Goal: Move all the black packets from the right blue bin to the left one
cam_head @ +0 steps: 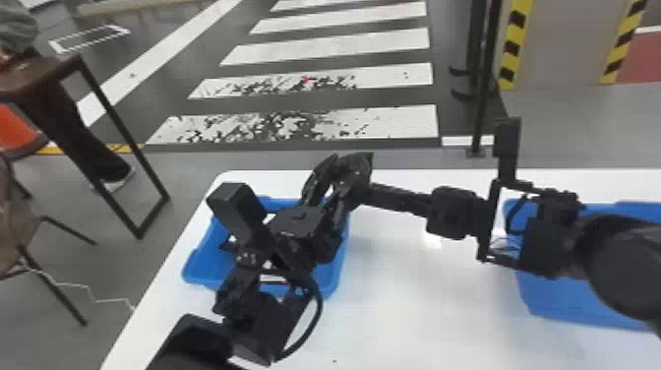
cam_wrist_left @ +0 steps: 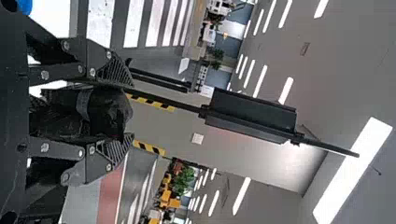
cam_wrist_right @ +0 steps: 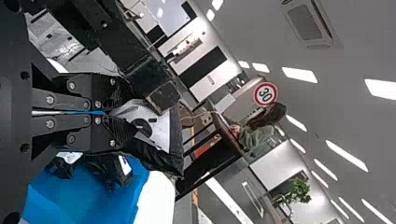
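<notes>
In the head view, my left gripper (cam_head: pixel 327 189) is at the back right of the left blue bin (cam_head: pixel 199 268), beside a dark packet (cam_head: pixel 361 165). Meeting it from the right, my right gripper (cam_head: pixel 369 192) has its fingers together. The left wrist view has a black packet (cam_wrist_left: pixel 105 112) between the closing fingers of my left gripper (cam_wrist_left: pixel 123 112). In the right wrist view, my right gripper (cam_wrist_right: pixel 105 113) is closed at a glossy black packet (cam_wrist_right: pixel 156 156); whether both grip the same packet, I cannot tell. The arm covers part of the right blue bin (cam_head: pixel 565 297).
Both bins stand on a white table (cam_head: pixel 418 305). The left arm's camera block (cam_head: pixel 236 206) overhangs the left bin, close to the working area. Behind the table a dark pole (cam_head: pixel 479 108) rises from the floor, and a brown side table (cam_head: pixel 39 74) stands off to the left.
</notes>
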Robot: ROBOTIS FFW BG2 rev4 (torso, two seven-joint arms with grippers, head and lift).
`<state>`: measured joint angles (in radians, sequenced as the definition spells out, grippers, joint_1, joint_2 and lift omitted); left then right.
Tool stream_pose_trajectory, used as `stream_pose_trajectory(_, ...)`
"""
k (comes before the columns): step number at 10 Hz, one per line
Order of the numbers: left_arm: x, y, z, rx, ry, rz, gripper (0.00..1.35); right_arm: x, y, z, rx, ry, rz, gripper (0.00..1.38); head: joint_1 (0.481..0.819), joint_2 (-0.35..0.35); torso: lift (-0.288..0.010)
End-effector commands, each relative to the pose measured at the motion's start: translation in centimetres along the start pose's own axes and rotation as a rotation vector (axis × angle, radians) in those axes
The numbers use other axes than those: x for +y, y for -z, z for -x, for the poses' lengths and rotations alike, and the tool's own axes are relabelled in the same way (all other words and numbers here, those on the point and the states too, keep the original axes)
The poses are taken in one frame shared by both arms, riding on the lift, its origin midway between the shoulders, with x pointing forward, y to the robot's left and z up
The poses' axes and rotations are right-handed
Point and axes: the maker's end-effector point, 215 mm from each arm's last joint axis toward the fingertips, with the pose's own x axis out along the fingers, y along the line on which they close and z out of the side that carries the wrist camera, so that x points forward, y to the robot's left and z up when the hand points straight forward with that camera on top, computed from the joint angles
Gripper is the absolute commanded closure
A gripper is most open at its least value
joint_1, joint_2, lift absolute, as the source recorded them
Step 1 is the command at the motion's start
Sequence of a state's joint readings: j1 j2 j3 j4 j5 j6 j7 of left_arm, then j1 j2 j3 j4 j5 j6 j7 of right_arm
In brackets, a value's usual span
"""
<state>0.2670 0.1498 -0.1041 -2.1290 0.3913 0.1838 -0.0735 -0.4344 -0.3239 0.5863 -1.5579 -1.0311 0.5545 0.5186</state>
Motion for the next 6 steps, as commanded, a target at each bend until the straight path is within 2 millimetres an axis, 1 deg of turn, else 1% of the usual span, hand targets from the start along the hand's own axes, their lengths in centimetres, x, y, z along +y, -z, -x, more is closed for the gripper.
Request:
stream_pose_trajectory(1,0.3,-0.3,0.0,-0.010,-0.007,-0.016,1.22,-0.1,0.1,0.0,0.000,0.001,-0.004,1.15,0.649,0.252,-0.140)
stream_pose_trajectory(4,0.6,-1.0,0.4,-0.037,-0.016,-0.037,1.22,-0.4,-0.2,0.1,-0.015,0.006,-0.010,1.15,0.646,0.257,-0.140)
stream_pose_trajectory(5,0.9,-2.5,0.7,-0.089,-0.024,-0.048,1.22,-0.4,-0.2,0.2,-0.031,0.003,-0.032,1.05,0.644,0.258,-0.140)
stream_pose_trajectory(6,1.6,-3.0,0.8,-0.102,-0.042,-0.064,1.22,-0.6,-0.6,0.3,-0.060,0.006,-0.035,0.56,0.639,0.261,-0.140)
